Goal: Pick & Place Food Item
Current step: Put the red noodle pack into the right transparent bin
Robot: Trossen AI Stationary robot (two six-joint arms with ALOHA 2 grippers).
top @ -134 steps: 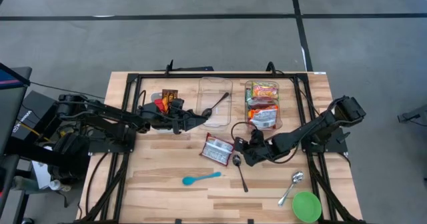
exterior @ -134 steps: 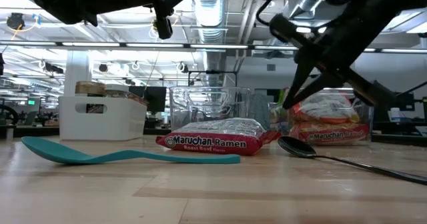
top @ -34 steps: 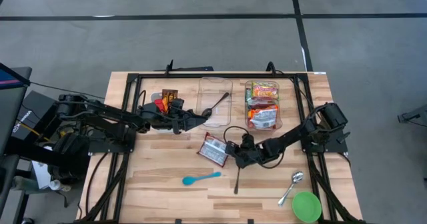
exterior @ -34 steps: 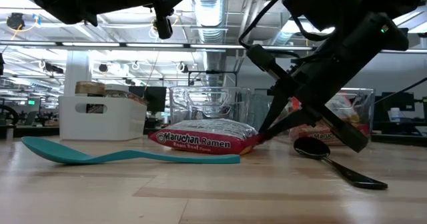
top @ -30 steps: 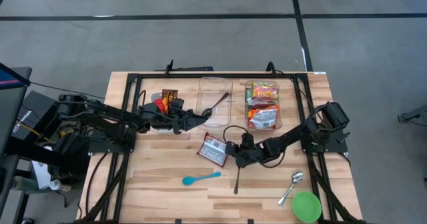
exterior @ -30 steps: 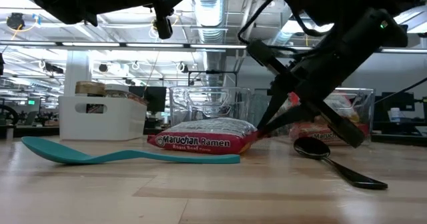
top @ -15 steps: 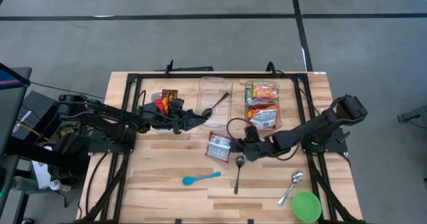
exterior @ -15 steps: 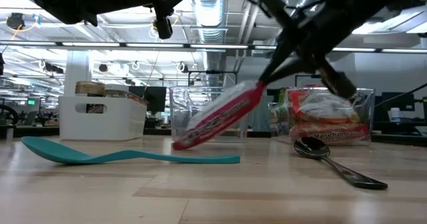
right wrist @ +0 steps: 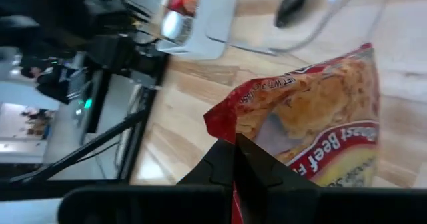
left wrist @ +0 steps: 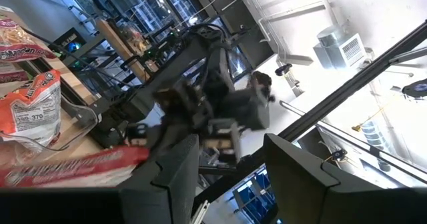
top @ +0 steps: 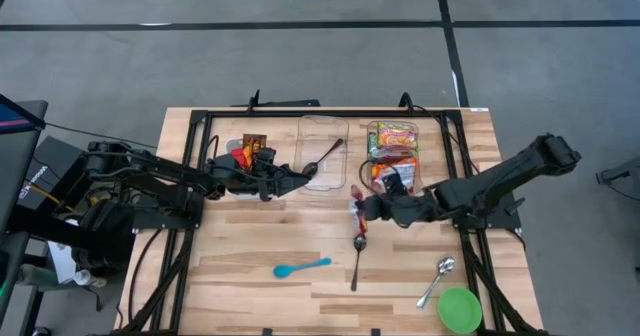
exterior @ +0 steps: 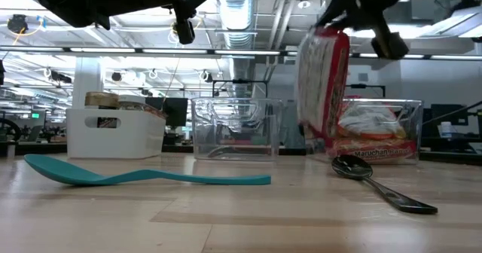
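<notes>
Ramen packet (exterior: pixel 324 83) dangles off the counter (top: pixel 250 256) mid-frame, right pincer (top: pixel 362 209) pinched shut on one corner. Thin grip, so it could slip or snag the noodle bin (top: pixel 393 156) rim. Left pincer (top: pixel 300 179) hangs half-open, empty.

A grey floor (top: pixel 300 66) crossed by dark lines surrounds the wooden bench (top: pixel 250 276); ceiling pipes (exterior: pixel 248 4) and strip lights (exterior: pixel 226 52) hang beyond.

Bare wooden table (top: pixel 240 246) lying open in front, teal plastic spoon (top: pixel 301 267) and dark metal spoon (top: pixel 357 259) lying across the middle, clear plastic bins (top: pixel 322 154) standing behind, hanging red ramen packet (exterior: pixel 324 80) blocking the right bin.
</notes>
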